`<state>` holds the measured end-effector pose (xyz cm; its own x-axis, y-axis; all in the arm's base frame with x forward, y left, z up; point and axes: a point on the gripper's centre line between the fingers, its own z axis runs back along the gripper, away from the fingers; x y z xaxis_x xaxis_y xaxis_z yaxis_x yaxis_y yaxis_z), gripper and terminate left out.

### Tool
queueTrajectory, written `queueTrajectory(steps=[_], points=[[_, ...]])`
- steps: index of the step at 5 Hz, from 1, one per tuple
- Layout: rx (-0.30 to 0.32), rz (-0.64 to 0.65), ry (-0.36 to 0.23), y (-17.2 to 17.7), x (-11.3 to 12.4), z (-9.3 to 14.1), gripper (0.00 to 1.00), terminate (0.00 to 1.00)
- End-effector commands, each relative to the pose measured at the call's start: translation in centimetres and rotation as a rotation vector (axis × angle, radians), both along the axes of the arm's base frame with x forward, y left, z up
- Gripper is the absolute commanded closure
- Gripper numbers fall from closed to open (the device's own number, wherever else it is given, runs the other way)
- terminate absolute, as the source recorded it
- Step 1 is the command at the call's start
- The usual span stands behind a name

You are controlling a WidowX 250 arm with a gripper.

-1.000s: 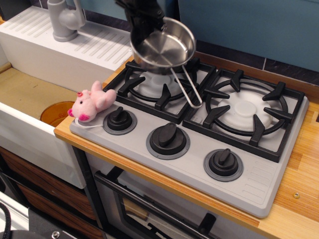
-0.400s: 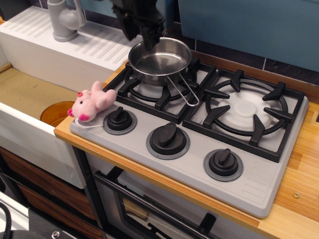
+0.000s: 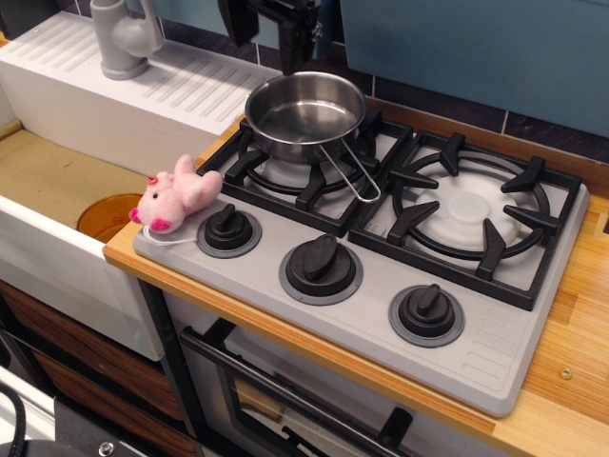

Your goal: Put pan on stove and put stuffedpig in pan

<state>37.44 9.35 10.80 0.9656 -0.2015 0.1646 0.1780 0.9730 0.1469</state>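
The gripper [image 3: 285, 38] hangs at the top edge of the view, above the far rim of the pan [image 3: 304, 114] and clear of it; its black fingers [image 3: 293, 46] point down, and whether they stand apart or together I cannot tell, since the dark parts merge and the upper body is cut off by the frame; nothing is held between them

The pan sits upright on the left grate [image 3: 252, 157] of the stove [image 3: 476, 333], over the left burner, empty inside; its wire handle [image 3: 357, 171] reaches toward the near right, over the grate bars, ending near the gap between the two grates; the right grate [image 3: 533, 224] is bare, with its white burner [image 3: 466, 209] showing

The pig [image 3: 173, 197] lies on its side at the stove's near left corner, just beside the left knob [image 3: 228, 228], well apart from the pan; two more knobs [image 3: 321, 267] follow along the front panel to the right

Left of the stove lies a sink [image 3: 48, 181] with an orange disc [image 3: 105, 214] in it, a grey tap [image 3: 124, 38] at its far side; a wooden counter [image 3: 571, 371] edges the stove on the right
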Motion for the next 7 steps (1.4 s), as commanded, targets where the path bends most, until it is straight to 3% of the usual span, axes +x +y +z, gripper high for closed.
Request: queueTrajectory(steps=[1, 2, 3, 5, 7], points=[[0.024, -0.007, -0.075, -0.4, 0.9, 2.8, 0.00, 0.00], [0.024, -0.007, -0.075, -0.4, 0.9, 2.8, 0.00, 0.00], [0.003, 0.023, -0.154, 0.3, -1.6, 3.4, 0.00, 0.00], [0.017, 0.035, -0.242, 2.2, -5.9, 3.6, 0.00, 0.00], [0.008, 0.014, -0.331, 3.9, -9.0, -0.1, 0.00, 0.00]])
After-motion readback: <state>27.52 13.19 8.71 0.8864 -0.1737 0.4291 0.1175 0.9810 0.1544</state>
